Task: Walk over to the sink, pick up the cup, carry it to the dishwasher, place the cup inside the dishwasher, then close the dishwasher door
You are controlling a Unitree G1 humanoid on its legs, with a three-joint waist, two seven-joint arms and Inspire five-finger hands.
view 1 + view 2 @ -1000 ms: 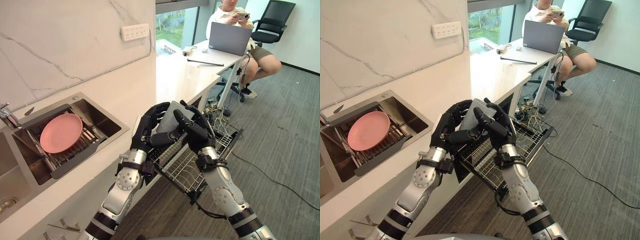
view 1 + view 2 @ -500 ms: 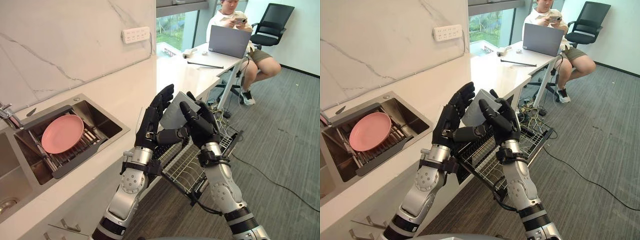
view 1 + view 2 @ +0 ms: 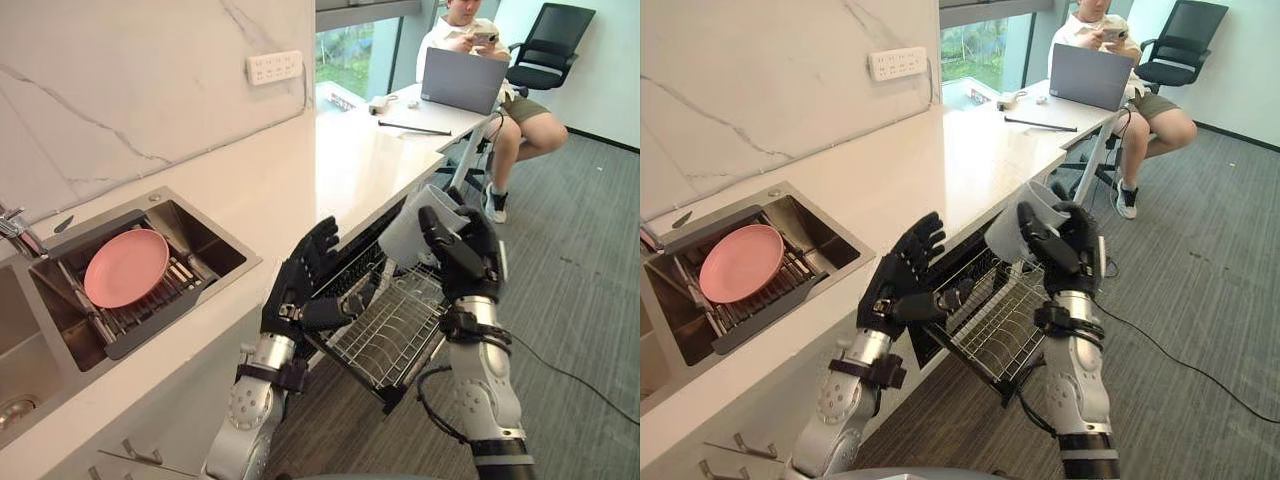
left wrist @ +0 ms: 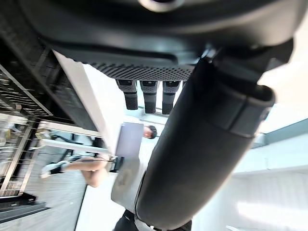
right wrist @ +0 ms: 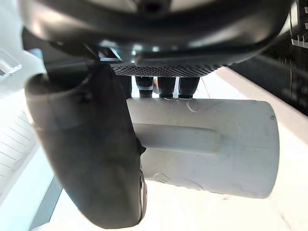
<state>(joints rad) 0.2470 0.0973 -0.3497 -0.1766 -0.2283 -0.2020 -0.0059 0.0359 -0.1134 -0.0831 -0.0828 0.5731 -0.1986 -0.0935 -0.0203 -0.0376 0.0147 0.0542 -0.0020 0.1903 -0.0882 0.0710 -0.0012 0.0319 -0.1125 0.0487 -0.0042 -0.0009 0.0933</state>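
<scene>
Above one rack (image 3: 392,335), one cup (image 3: 408,235) in right robot hand (image 3: 465,262)

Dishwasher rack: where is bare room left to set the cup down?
The rack lies bare between the left hand and the right hand, whose fingers hold the cup. Crowded only at its corner by the counter, under the open left hand.

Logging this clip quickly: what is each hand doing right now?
Left hand: open, holding nothing.
Right hand: shut on the cup.
</scene>
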